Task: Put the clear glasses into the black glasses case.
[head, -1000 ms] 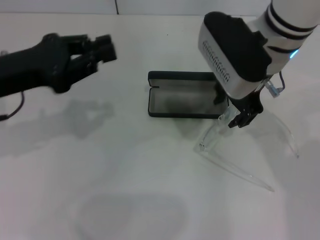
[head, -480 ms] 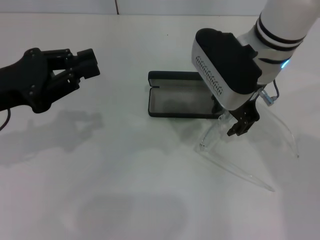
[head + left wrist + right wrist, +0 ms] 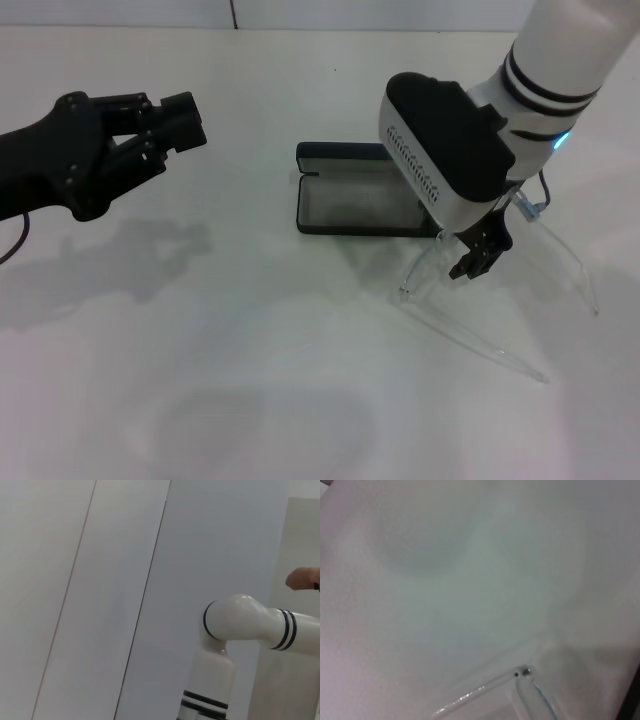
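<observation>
The black oblong hard glasses case [image 3: 362, 201] lies open near the middle of the white table [image 3: 250, 380], its pale lining facing up. Just to its right and a little nearer sit the fully transparent wraparound glasses [image 3: 480, 300], lens standing on the table by the case's right end, long clear arms splayed toward the near right. In the right wrist view only one hinge and arm of the glasses [image 3: 520, 680] show.

The right end effector [image 3: 478, 255] hangs low over the lens end of the glasses, its dark fingers pointing down — whether they are clenched on the frame or merely beside it I cannot tell. The left end effector [image 3: 165, 125] hovers well to the left, above the table, apparently idle; its fingers look drawn together and grasp nothing.

The step in hand looks like the pick-up of the glasses. Next it calls for a firm hold on the frame, a lift, and a short carry left over the open case — with the arms folded or tucked to fit.
</observation>
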You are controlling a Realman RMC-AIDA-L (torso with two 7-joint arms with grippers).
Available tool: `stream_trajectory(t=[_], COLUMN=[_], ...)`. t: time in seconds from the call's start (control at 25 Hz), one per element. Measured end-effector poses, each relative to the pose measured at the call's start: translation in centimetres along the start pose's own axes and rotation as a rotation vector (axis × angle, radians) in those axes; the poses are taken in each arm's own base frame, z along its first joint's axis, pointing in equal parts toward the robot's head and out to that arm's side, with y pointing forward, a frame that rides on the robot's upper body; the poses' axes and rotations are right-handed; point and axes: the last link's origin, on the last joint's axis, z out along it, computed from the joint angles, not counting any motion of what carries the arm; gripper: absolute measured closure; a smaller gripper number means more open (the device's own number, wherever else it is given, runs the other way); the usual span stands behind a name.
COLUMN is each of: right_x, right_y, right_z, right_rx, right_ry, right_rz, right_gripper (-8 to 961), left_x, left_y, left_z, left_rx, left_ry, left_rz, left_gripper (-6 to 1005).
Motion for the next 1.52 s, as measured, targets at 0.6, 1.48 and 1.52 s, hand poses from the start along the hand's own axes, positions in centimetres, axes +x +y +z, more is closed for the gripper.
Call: stream_trajectory(t=[0.6,1.48,1.52], right_x=[0.2,1.0,1.2], right_y=[0.6,3.5,3.7], right_z=[0.7,-2.6,-3.0], right_rx=[-0.023,0.2,0.231], right_ry=[0.008,-0.154,-0.183], right_rz=[0.04,0.176,0.198], right_gripper=[615,834,834], left_x=[0.1,1.0,1.1], left_y=[-0.1,0.4,0.4], left_z=[-0.6,-0.6,-0.5], left_rx=[0.032,-0.017,-0.022], left_ry=[0.037,0.068,0.076], left_rz=[-0.007,0.014,0.016], left_gripper=[811,823,823])
